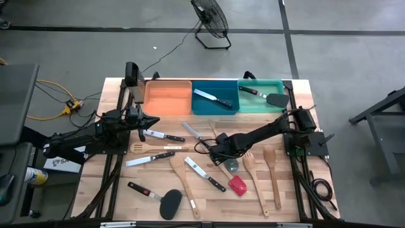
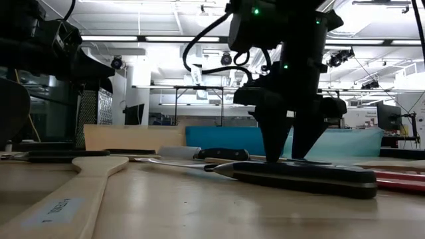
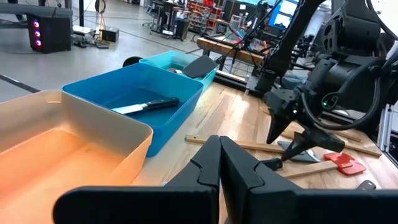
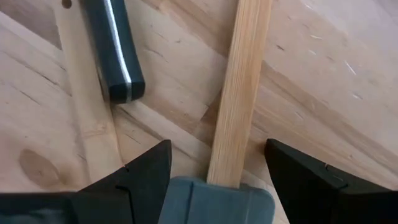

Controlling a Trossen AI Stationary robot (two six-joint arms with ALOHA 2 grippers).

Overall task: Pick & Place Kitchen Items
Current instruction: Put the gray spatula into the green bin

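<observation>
right hand (image 4: 214,177) open, straddling grey-headed turner's (image 4: 239,93) wooden handle

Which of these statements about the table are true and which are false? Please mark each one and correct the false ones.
1. The orange bin holds a knife. False: it shows nothing inside; the knife lies in the blue bin.
2. The right gripper has its jaws open, one on each side of the wooden handle of a grey-headed turner. True.
3. The left gripper has its jaws wide open. False: they are shut.
4. The green bin holds a black-headed turner. True.
5. The red-headed turner is lying in the blue bin. False: it lies on the wooden table.
</observation>
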